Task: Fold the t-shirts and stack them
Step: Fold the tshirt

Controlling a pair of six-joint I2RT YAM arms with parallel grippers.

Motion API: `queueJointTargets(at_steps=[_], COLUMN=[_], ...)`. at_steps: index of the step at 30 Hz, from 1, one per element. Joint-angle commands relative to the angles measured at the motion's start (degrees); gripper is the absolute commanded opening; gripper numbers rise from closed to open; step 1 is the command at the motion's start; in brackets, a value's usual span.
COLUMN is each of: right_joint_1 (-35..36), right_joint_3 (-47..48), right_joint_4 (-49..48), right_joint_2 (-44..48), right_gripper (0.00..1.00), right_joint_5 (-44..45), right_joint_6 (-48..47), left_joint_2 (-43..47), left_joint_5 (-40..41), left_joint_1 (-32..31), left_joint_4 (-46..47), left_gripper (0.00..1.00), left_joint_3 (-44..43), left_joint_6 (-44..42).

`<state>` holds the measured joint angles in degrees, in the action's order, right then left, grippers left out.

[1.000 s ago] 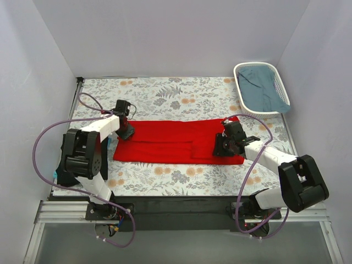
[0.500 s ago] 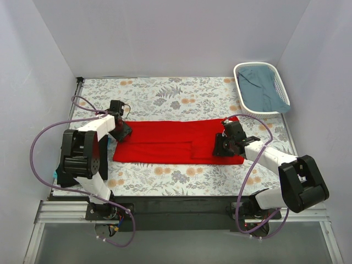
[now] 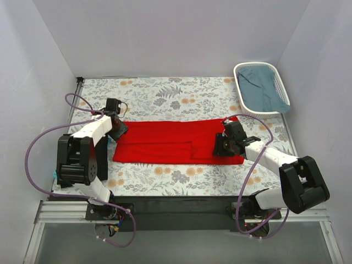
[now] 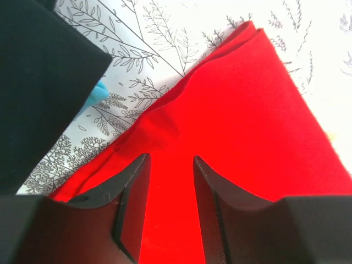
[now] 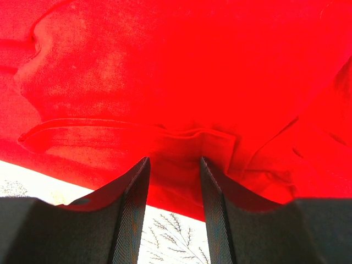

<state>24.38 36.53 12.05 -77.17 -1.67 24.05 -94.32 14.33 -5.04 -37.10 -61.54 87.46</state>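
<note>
Red t-shirt (image 3: 170, 144): left fingers (image 4: 132, 209) released over its left edge, right fingers (image 5: 132, 214) parted astride its hem.

We see the red t-shirt (image 3: 176, 144) lying flat on the flowered table (image 3: 165, 96), folded into a long band that runs from left to right. Its layers show as a stepped edge along the near side, and its left end is doubled and slightly rumpled. A dull blue-grey garment (image 3: 263, 88) lies crumpled in the white basket (image 3: 236, 74) at the far right corner, well apart from the red one.
</note>
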Motion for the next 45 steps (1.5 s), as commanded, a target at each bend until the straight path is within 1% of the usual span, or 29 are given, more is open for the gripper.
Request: queueJointTargets(at_steps=[1, 2, 3, 5, 7, 8, 9, 10, 12, 13, 16, 17, 20, 25, 27, 30, 35, 36, 37, 40, 41, 42, 44, 45], right_joint_1=[-0.3, -0.21, -0.3, -0.21, -0.12, -0.21, -0.12, -0.21, -0.21, -0.21, -0.39, -0.39, -0.39, -0.3, -0.39, -0.39, -0.48, -0.39, -0.47, -0.39, -0.47, -0.48, -0.48, -0.48], right_joint_3=[1.52, 1.78, 2.48, 3.19, 4.16, 4.51, 4.86, 5.82, 6.97, 8.28, 10.57, 11.88, 14.87, 21.38, 24.62, 28.83, 34.65, 35.7, 36.93, 41.76, 45.69, 47.65, 52.55, 53.98], right_joint_4=[0.95, 1.04, 1.13, 1.57, 1.66, 1.74, 1.66, 1.66, 1.57, 1.74, 1.13, 0.78, 0.34, 0.16, 0.16, 0.51, 1.13, 1.48, 1.92, 2.88, 3.67, 4.46, 6.13, 6.4], right_joint_2=[2.8, 3.33, 3.86, 4.92, 5.97, 6.15, 6.06, 5.02, 3.26, 0.64, -4.11, -5.35, -10.97, -20.46, -23.1, -29.16, -35.06, -36.11, -37.69, -41.47, -42.62, -43.85, -47.28, -48.24], right_gripper=[0.49, 0.49, 0.49, 0.49, 0.5, 0.51, 0.52, 0.53, 0.55, 0.55, 0.56, 0.56, 0.56, 0.56, 0.56, 0.56, 0.56, 0.56, 0.56, 0.58, 0.58, 0.58, 0.59, 0.6], right_joint_5=[-0.09, -0.09, -0.17, 0.35, 1.4, 2.71, 3.68, 4.82, 6.15, 7.89, 8.09, 8.18, 7.91, 6.86, 6.25, 5.19, 2.56, 2.12, 2.11, -3.32, -4.47, -5.26, -7.64, -8.34], right_joint_6=[0.46, 0.73, 0.73, 1.34, 1.78, 2.22, 2.4, 2.4, 2.31, 2.4, 2.31, 2.49, 2.49, 1.79, 0.82, -0.23, -1.99, -2.95, -3.31, -6.73, -7.61, -8.31, -9.99, -10.51], left_joint_2=[2.2, 3.95, 4.93, 6.25, 6.43, 5.91, 4.51, 3.54, 2.48, 1.69, 0.81, 0.55, -0.24, -1.38, -2.7, -3.93, -5.17, -5.26, -5.69, -7.18, -8.84, -9.82, -12.88, -14.21], left_joint_5=[-2.17, -2.63, -2.55, -4.04, -2.38, -2.72, -1.86, -0.63, 1.31, 2.19, 5.53, 5.97, 5.89, 4.22, 3.34, 1.15, -2.45, -4.64, -5.53, -9.13, -10.19, -12.63, -14.23, -16.59], left_joint_1=[-0.84, -2.76, -4.18, -9.44, -13.49, -16.9, -18.41, -21.21, -23.86, -26.66, -30.72, -33.0, -35.99, -38.81, -39.61, -41.45, -43.91, -44.18, -44.62, -47.16, -47.69, -48.22, -49.63, -49.98], left_joint_4=[3.16, 4.39, 5.97, 8.7, 8.98, 8.89, 6.98, 5.91, 2.58, 1.52, -0.25, -0.43, -0.08, 0.19, 0.36, 0.62, 1.68, 2.81, 3.43, 5.89, 6.68, 8.52, 12.03, 13.27], left_gripper=[0.35, 0.36, 0.38, 0.39, 0.4, 0.39, 0.37, 0.34, 0.27, 0.23, 0.2, 0.2, 0.19, 0.19, 0.18, 0.17, 0.16, 0.16, 0.16, 0.15, 0.16, 0.15, 0.15, 0.15], left_joint_3=[-1.04, -1.3, -1.74, -2.09, -2.79, -3.41, -3.76, -4.03, -3.68, -3.24, -0.08, 0.8, 3.18, 4.85, 4.94, 4.94, 4.59, 4.5, 4.24, 2.31, 1.6, -0.49, -2.61, -4.19], left_joint_6=[-4.56, -6.06, -9.29, -13.87, -16.86, -17.49, -17.59, -17.07, -16.19, -15.4, -12.85, -12.32, -10.3, -8.71, -8.19, -6.17, -1.43, -0.89, -0.45, 2.27, 3.06, 4.63, 5.96, 6.92])
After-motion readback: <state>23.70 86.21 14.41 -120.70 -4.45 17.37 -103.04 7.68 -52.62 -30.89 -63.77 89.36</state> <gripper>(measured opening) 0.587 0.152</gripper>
